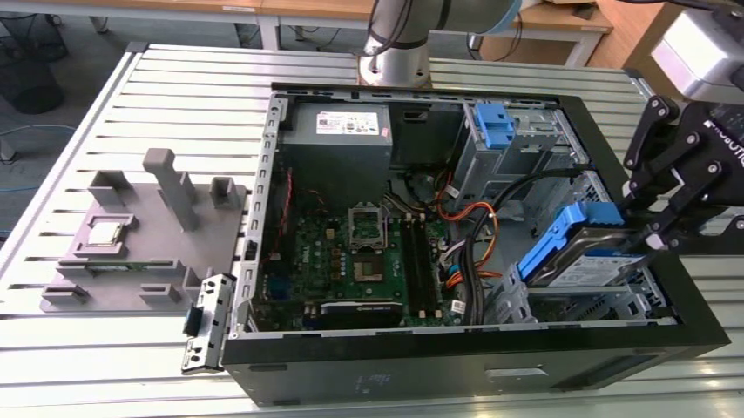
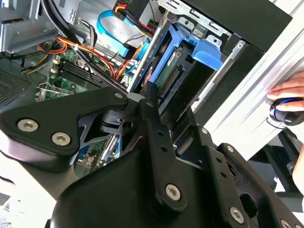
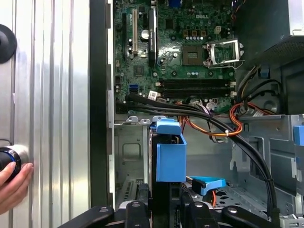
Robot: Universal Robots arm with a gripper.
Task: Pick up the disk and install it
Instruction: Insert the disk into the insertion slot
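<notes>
The disk (image 1: 585,259) is a silver-grey drive in a blue carrier. It is tilted over the metal drive bay (image 1: 605,300) at the exterior view's right, inside the open computer case (image 1: 465,361). My gripper (image 1: 640,228) is shut on the disk's raised end, with one finger on each side. In the first wrist view the blue carrier (image 3: 170,152) stands between my fingers (image 3: 137,209), above the bay floor. In the second wrist view the disk (image 2: 190,52) shows edge-on beyond my gripper (image 2: 173,121), close to the case wall.
A grey power supply (image 1: 337,131) and a lone blue bracket (image 1: 497,126) sit at the case's far side. The motherboard (image 1: 348,252) and cable bundles (image 1: 476,218) lie beside the bay. A grey fixture (image 1: 139,235) stands on the slatted table. A person's hand (image 3: 12,178) rests on a knob.
</notes>
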